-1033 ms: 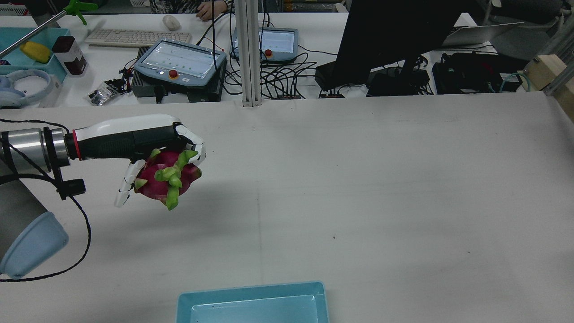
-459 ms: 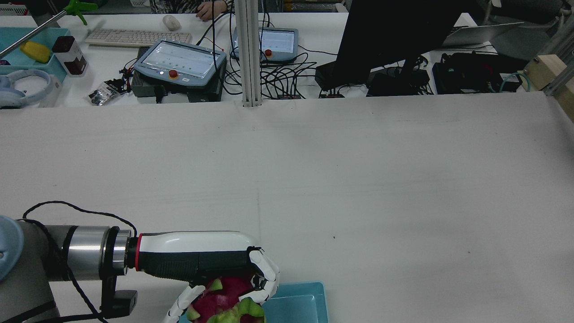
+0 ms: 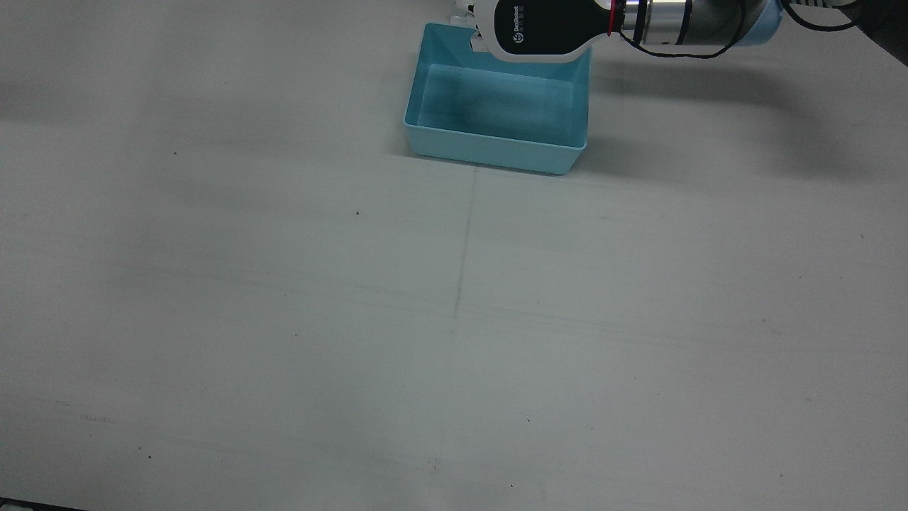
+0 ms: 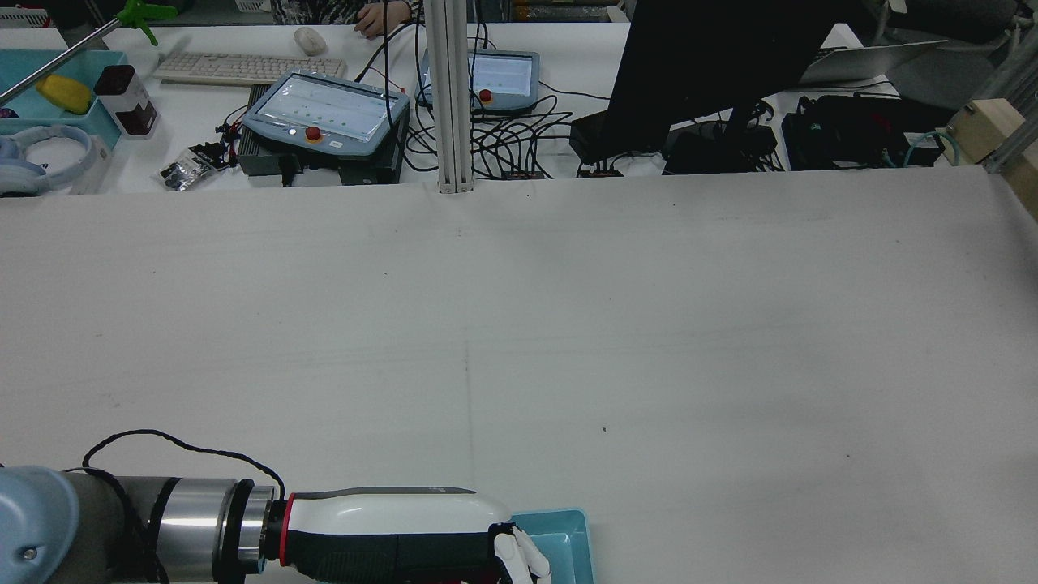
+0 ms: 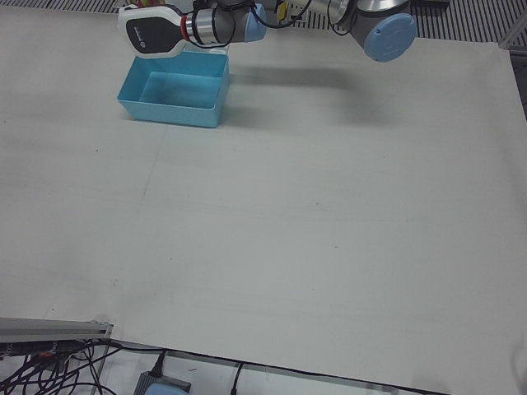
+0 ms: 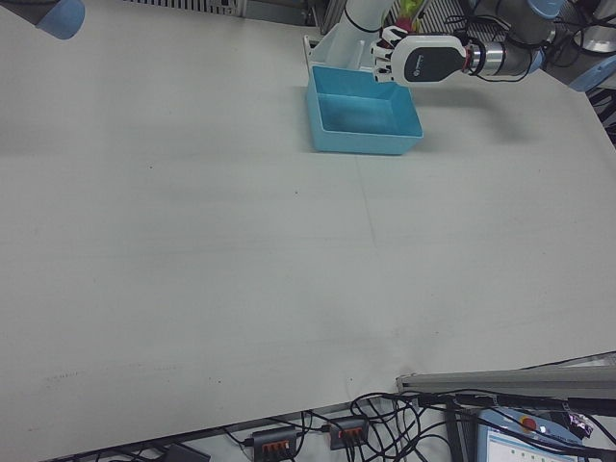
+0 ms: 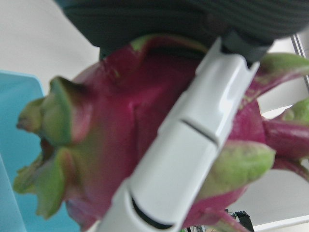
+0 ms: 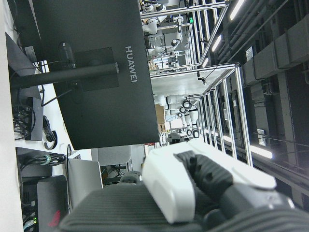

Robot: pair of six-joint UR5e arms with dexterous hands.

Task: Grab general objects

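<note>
Dragon fruit (image 7: 120, 145) behind fingers (image 7: 193, 145); tray (image 4: 559, 535) edge-cropped

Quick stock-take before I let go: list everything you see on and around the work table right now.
dragon fruit: one, magenta with green scales, held in the left hand, seen best in the left hand view
bin: one, light blue, open and with nothing in it, at the robot's edge of the table
table: one, white, bare apart from the bin
monitor: one, black, on the desk beyond the table
teach pendants: two, grey, on that desk
keyboard: one, white, same desk
left hand: one, white and black, over the bin's robot-side rim
right hand: one, white and black, seen only by its own camera, grasp unclear
</note>
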